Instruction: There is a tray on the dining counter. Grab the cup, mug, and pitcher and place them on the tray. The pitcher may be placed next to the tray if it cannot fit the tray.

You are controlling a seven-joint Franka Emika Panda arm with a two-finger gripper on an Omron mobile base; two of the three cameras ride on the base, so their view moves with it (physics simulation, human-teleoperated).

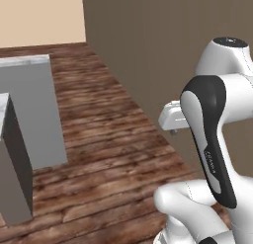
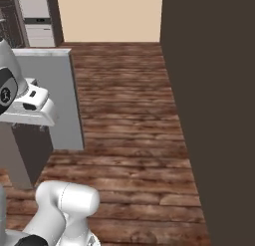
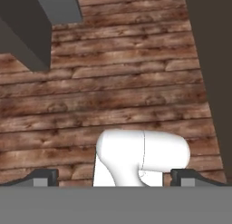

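My gripper (image 3: 113,177) points down at the floor, and in the hand view its two dark fingertips (image 3: 43,177) sit far out at either side of the bottom edge — jaws wide apart, nothing between them. My hand (image 1: 173,115) shows in the left base view as a smooth white block jutting out from behind the glossy dark-and-white forearm.

Below it lies the wooden floor (image 3: 118,87): long brown planks with a streaked, knotty grain, laid in staggered rows with dark seams.

Further out, to my left, stand two plain grey slab-sided blocks. The nearer one (image 1: 15,174) is darker and carries a thin edge of pale marble surface (image 1: 4,103) at its top corner; whether this is the dining counter I cannot tell. The farther block (image 2: 62,98) is lighter grey, flat-faced and square-edged, with a thin pale top.

On my right runs one flat, matte dark brown wall (image 2: 214,105), featureless. Farthest away, a plain beige wall (image 2: 107,16) closes the room, and beside it stands a white cabinet front (image 2: 37,16) with a dark band across it.
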